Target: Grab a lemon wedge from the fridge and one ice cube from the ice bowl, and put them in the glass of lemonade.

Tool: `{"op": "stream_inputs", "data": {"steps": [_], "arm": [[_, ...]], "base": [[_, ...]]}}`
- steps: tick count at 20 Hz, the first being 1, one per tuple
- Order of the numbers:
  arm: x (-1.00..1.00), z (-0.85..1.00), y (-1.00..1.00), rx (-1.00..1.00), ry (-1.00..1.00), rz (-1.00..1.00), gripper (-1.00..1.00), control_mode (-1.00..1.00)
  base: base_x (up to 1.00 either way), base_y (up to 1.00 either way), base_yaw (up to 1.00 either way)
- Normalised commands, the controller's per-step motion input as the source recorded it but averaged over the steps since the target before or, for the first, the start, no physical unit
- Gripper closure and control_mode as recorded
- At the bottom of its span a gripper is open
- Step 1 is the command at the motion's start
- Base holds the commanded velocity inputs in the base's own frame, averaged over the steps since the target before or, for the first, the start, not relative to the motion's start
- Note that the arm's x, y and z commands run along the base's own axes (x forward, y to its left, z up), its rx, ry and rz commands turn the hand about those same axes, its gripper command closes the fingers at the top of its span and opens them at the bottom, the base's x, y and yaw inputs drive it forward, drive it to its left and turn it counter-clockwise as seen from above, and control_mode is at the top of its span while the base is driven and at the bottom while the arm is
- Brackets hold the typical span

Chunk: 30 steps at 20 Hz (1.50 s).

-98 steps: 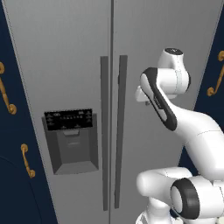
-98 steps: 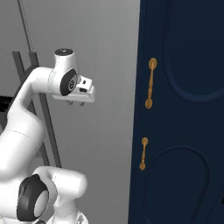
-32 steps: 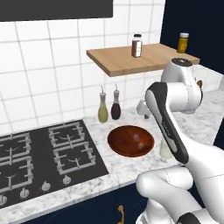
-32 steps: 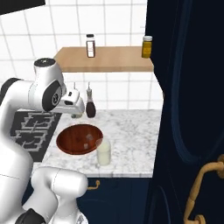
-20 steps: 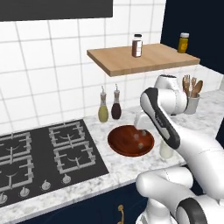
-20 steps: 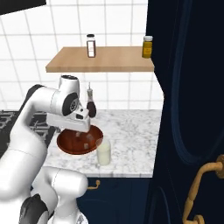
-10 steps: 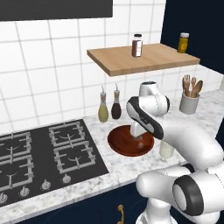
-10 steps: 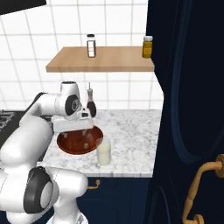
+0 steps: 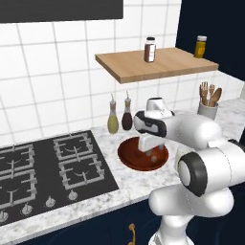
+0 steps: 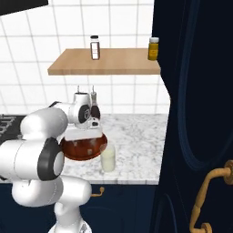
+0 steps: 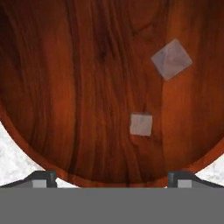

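End effector (image 9: 152, 154) is above the ice bowl (image 9: 129, 158), pointing straight at the bowl floor. In the hand view we see the two fingertips (image 11: 43, 178) far apart at the lower corners with nothing between them, so the jaws stand wide and hold nothing.

The hand view gives us two ice cubes on the wood: the nearer ice cube (image 11: 141, 124) lies below and ahead of the fingertips, a bit toward the right-hand one, and is apart from both. A second, larger-looking cube (image 11: 171, 59) lies farther up the bowl floor, rotated so it reads as a diamond. The two are not touching.

We have the ice bowl sitting on the marble surface (image 10: 136, 136) about midway between its front and back edges, just right of the stove (image 9: 43, 167). The glass of lemonade (image 10: 108, 158) stands just beside the bowl, on the side away from the stove, close to the surface's front edge; from the right base view we can't tell whether glass and bowl touch.

Behind the bowl, against the tiled wall at the surface's back edge, two stoppered bottles (image 9: 119, 117) stand upright side by side. A utensil holder (image 9: 208, 103) sits further right along the back edge. Two jars (image 9: 150, 50) stand on the wooden shelf (image 9: 158, 64) above.
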Motion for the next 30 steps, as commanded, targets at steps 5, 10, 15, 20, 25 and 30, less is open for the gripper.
{"op": "stream_inputs", "data": {"steps": [5, 10, 15, 20, 25, 30], "arm": [[0.14, -0.37, 0.02, 0.0, 0.0, -0.04, -1.0, -1.0], [0.0, -0.66, 0.0, 0.0, 0.0, 0.0, -1.0, -1.0], [0.0, -0.3, 0.13, 0.0, 0.0, 0.0, -1.0, -1.0], [0.0, -0.05, 0.26, 0.0, 0.0, 0.0, -1.0, -1.0], [0.0, 0.0, 0.01, 0.0, 0.0, 0.0, -1.0, -1.0], [-0.03, 0.0, 0.0, 0.0, -0.03, 0.0, -1.0, -1.0]], "base": [[0.0, 0.0, 0.0], [0.0, 0.0, 0.0], [0.0, 0.0, 0.0], [0.0, 0.0, 0.0], [0.0, 0.0, 0.0], [0.0, 0.0, 0.0]]}}
